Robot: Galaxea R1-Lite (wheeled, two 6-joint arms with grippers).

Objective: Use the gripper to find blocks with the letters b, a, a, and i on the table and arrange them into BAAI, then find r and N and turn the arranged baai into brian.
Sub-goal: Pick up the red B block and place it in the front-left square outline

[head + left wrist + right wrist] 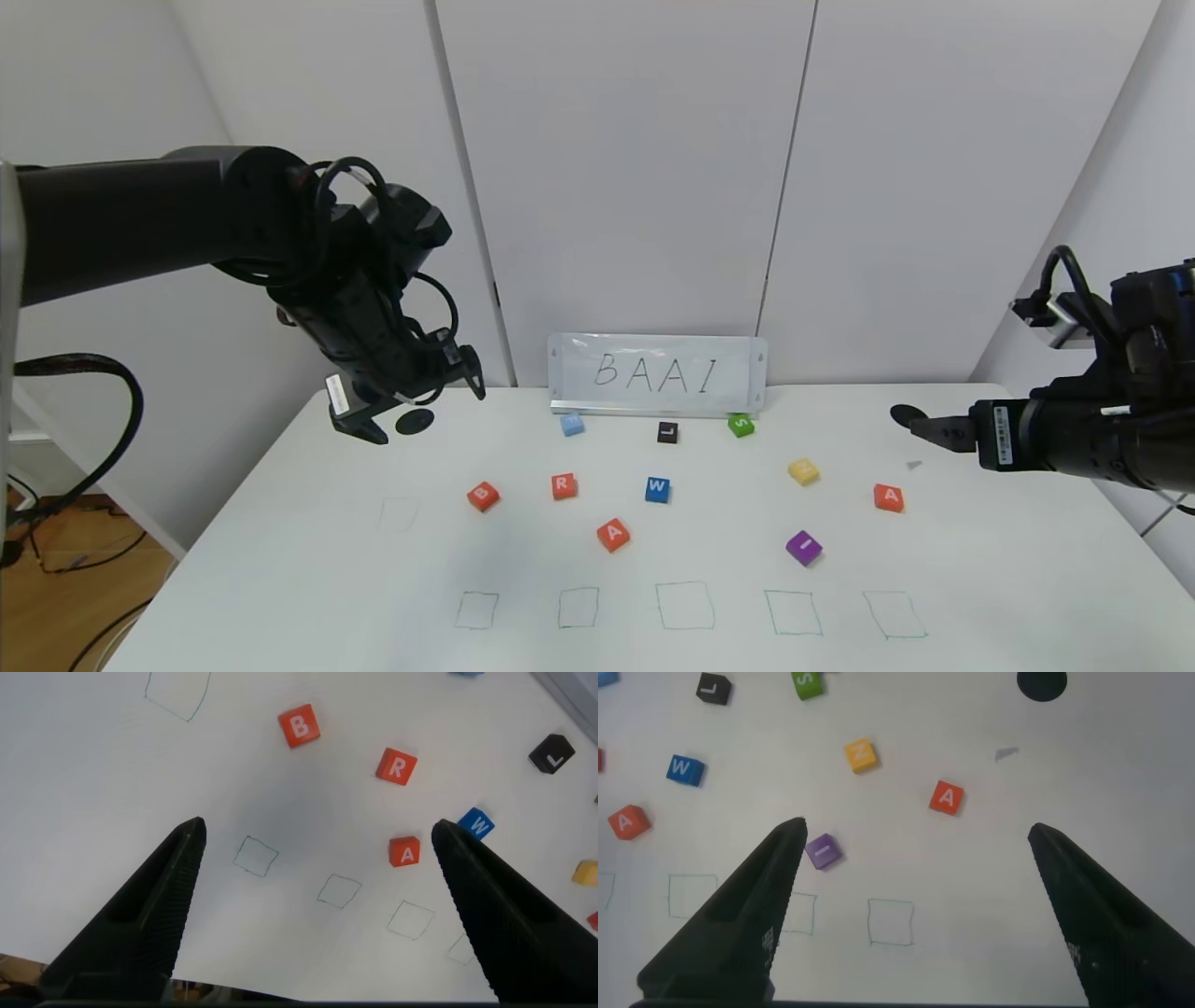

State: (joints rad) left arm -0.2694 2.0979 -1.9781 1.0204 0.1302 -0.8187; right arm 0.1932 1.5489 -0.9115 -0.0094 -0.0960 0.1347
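Observation:
On the white table [308, 523] lie the orange-red B block [483, 496], one A block [612, 534], a second A block [888, 497] and the purple I block [803, 547]. The orange-red R [563, 485] lies beside B. My left gripper [420, 401] hangs open and empty above the table's far left. Its wrist view shows B [299, 726], R [396, 766] and A [404, 851] below its open fingers. My right gripper [920, 429] is open and empty above the far right. Its wrist view shows A [946, 797] and I [822, 851].
A BAAI sign [658, 373] stands at the back. In front of it lie light blue [571, 424], black L [667, 431], green S [740, 425], blue W [657, 489] and yellow [803, 470] blocks. Several drawn squares [684, 605] line the front. Black discs [414, 421] [907, 414] sit at both sides.

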